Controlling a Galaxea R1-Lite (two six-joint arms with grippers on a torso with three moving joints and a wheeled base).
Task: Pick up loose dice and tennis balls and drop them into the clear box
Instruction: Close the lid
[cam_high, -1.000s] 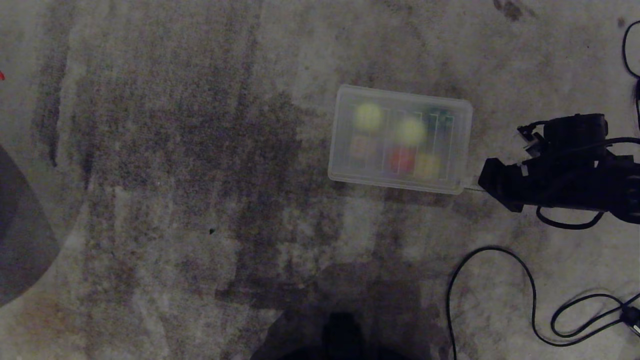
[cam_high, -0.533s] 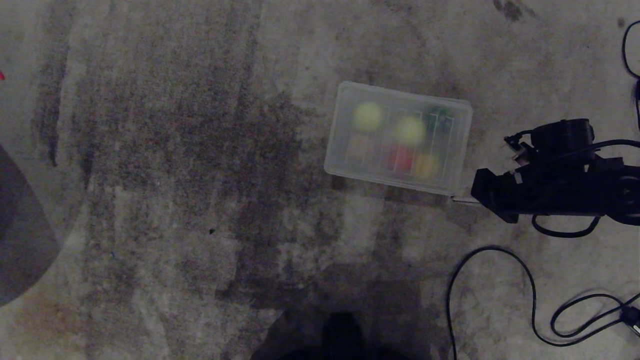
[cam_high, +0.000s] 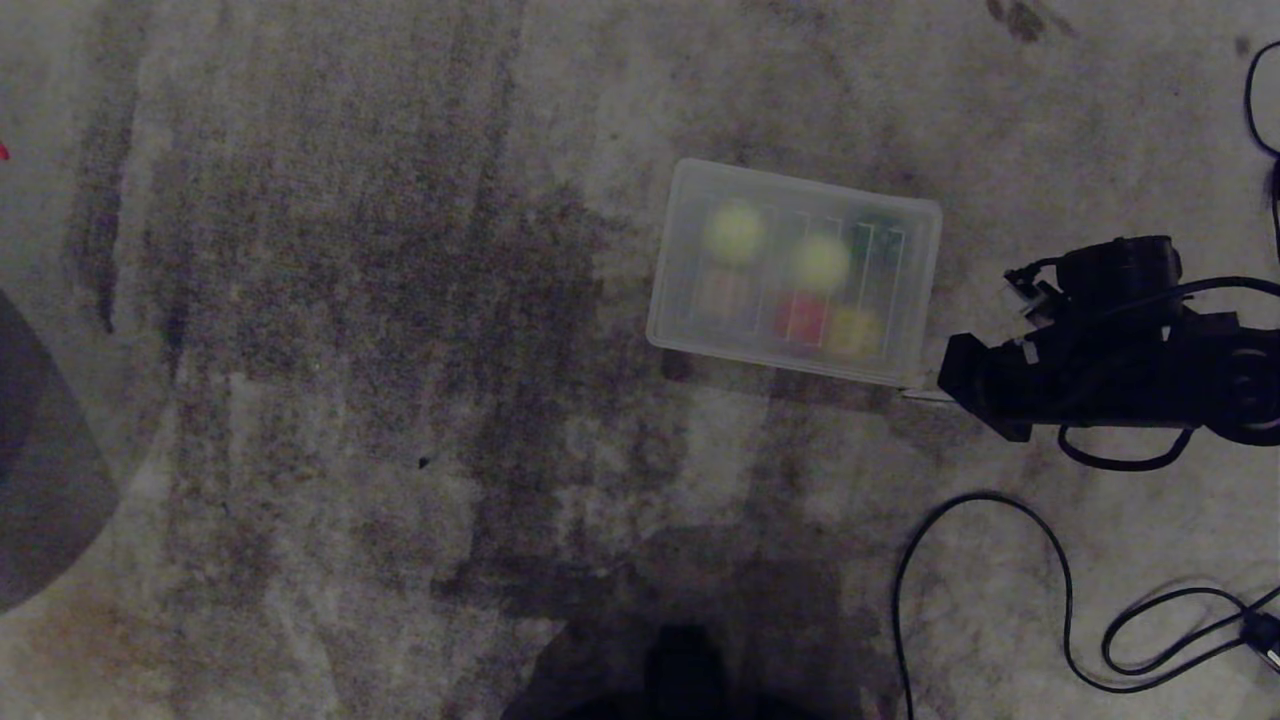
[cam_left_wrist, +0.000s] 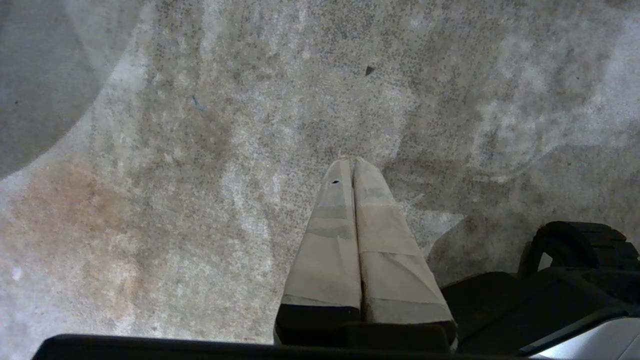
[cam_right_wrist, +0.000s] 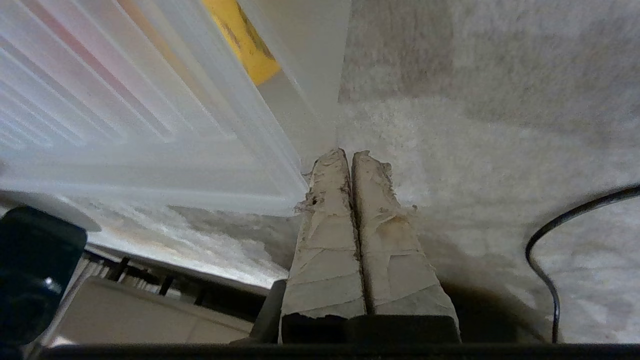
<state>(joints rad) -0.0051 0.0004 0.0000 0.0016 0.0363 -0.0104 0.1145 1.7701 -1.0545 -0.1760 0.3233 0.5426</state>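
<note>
The clear box (cam_high: 668, 335) lies on the carpet right of centre, with a ribbed translucent lid (cam_high: 800, 195) over it. Through the lid show two tennis balls (cam_high: 735, 230) (cam_high: 820, 262) and the dice: beige-pink (cam_high: 722, 295), red (cam_high: 800, 318), yellow (cam_high: 853, 330), dark green (cam_high: 878, 228). My right gripper (cam_high: 915, 395) is shut and empty, its tips at the box's near right corner. In the right wrist view the right gripper (cam_right_wrist: 350, 155) meets the lid (cam_right_wrist: 125, 125) edge, with the yellow die (cam_right_wrist: 250, 50) behind it. My left gripper (cam_left_wrist: 352, 162) hangs shut over bare carpet.
A black cable (cam_high: 1000, 560) loops over the carpet at the near right, below my right arm. A grey rounded shape (cam_high: 40, 480) sits at the left edge. My own base (cam_high: 690, 670) shows dark at the near edge.
My right gripper has moved a little nearer and to the left along the box's corner. The lid has slid slightly left and turned a little.
</note>
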